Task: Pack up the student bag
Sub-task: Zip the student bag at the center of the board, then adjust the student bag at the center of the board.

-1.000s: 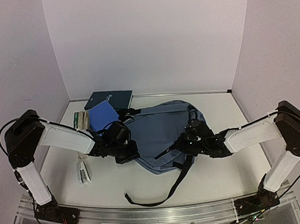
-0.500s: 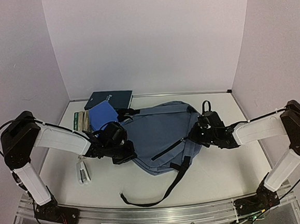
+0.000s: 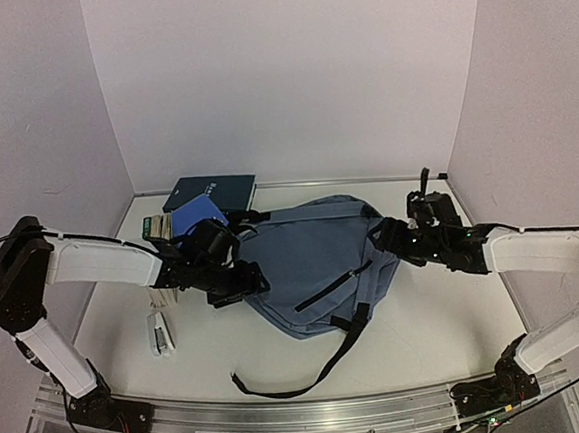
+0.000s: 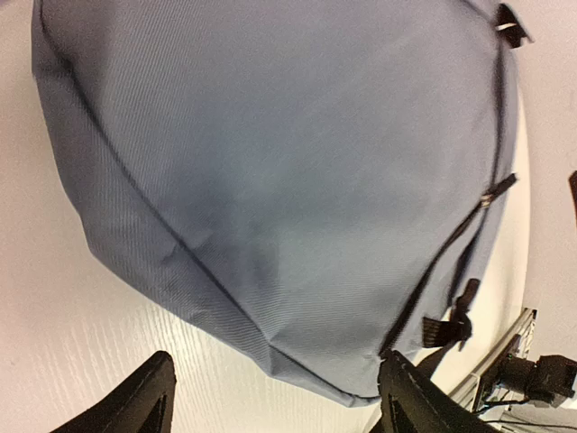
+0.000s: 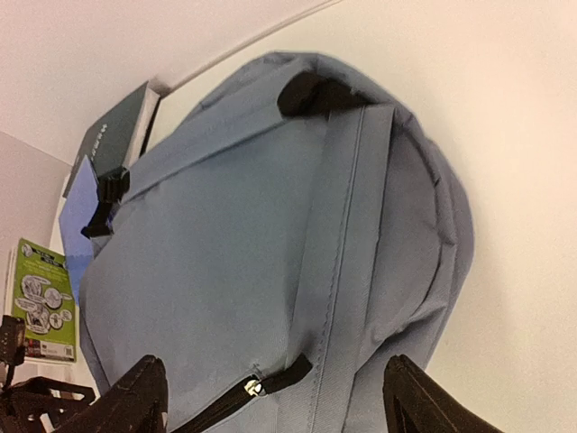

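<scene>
The student bag (image 3: 313,260), a soft blue-grey backpack, lies flat mid-table with its black zipper (image 3: 327,287) closed and a black strap (image 3: 317,370) trailing toward the near edge. My left gripper (image 3: 244,280) hovers open at the bag's left edge. In the left wrist view the bag's corner (image 4: 297,271) lies past the spread fingertips (image 4: 149,397), with nothing between them. My right gripper (image 3: 384,237) is open at the bag's right side. The right wrist view shows the bag (image 5: 270,234) and its zipper pull (image 5: 252,386) beyond my gripper (image 5: 270,406).
Behind the bag at the back left lie a dark book (image 3: 210,191), a blue book (image 3: 198,220) and a green-covered booklet (image 3: 153,227). A small white object (image 3: 160,334) sits near the left arm. White walls enclose the table on three sides.
Both grippers went from shut to open and let go of the bag. The right arm drew back to the right, the left shifted slightly back. The bag settled flatter.
</scene>
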### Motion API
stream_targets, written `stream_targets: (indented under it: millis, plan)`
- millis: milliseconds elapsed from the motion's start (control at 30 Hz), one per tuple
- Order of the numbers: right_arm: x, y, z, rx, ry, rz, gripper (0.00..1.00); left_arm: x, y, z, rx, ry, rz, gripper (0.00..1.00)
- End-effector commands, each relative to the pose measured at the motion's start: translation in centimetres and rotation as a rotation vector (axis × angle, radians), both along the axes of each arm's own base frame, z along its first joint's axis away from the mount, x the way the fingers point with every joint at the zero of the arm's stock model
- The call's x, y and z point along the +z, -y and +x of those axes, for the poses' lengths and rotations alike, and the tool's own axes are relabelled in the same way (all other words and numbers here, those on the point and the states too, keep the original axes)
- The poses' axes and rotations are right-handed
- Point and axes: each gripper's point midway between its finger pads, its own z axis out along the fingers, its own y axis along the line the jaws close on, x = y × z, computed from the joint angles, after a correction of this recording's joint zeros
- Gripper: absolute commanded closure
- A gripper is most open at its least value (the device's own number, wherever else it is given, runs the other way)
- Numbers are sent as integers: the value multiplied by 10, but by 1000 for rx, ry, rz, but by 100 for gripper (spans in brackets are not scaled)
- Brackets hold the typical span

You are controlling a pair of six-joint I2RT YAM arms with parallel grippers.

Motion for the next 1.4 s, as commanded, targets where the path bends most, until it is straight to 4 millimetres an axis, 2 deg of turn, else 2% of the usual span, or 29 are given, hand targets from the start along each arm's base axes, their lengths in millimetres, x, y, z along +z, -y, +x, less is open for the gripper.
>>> stream_targets:
  millis: [0, 133, 233, 267, 367, 433, 567, 667, 833, 967, 1067, 1200, 1300, 1367]
  plan:
    - [4, 21, 6, 80, -38, 23, 15, 86, -15, 25, -54, 102, -74, 16]
    - [-13, 41, 22, 118, -77, 76, 12, 112, -59, 52, -46, 140, 1, 9]
    - [-26, 49, 35, 153, -97, 116, 12, 132, -92, 72, -46, 142, -19, 8]
    - [-28, 52, 40, 164, -93, 121, 14, 138, -101, 77, -44, 145, -27, 8]
    - [-34, 54, 54, 198, -89, 120, 33, 158, -125, 93, -45, 189, -18, 8]
    - [-40, 55, 62, 203, -95, 108, 40, 166, -137, 101, -55, 225, -18, 8]
    - [-53, 58, 76, 203, -110, 84, 47, 156, -170, 119, 22, 224, 11, 8]
    - [-64, 53, 81, 230, -130, 91, 53, 152, -176, 120, 27, 272, 3, 8]
    - [-81, 50, 91, 252, -156, 87, 57, 155, -195, 122, 60, 380, 85, 8]
    - [-89, 36, 90, 323, -168, 139, 64, 152, -200, 119, 75, 399, 109, 7]
    - [-82, 27, 90, 373, -141, 177, 72, 144, -204, 122, 86, 378, 136, 7]
    - [-51, 27, 95, 386, -54, 164, 97, 132, -208, 124, 96, 343, 163, 8]
    - [-9, 29, 103, 363, 35, 160, 100, 129, -207, 124, 97, 332, 164, 8]
    - [31, 34, 108, 334, 120, 155, 100, 130, -208, 124, 98, 333, 165, 8]
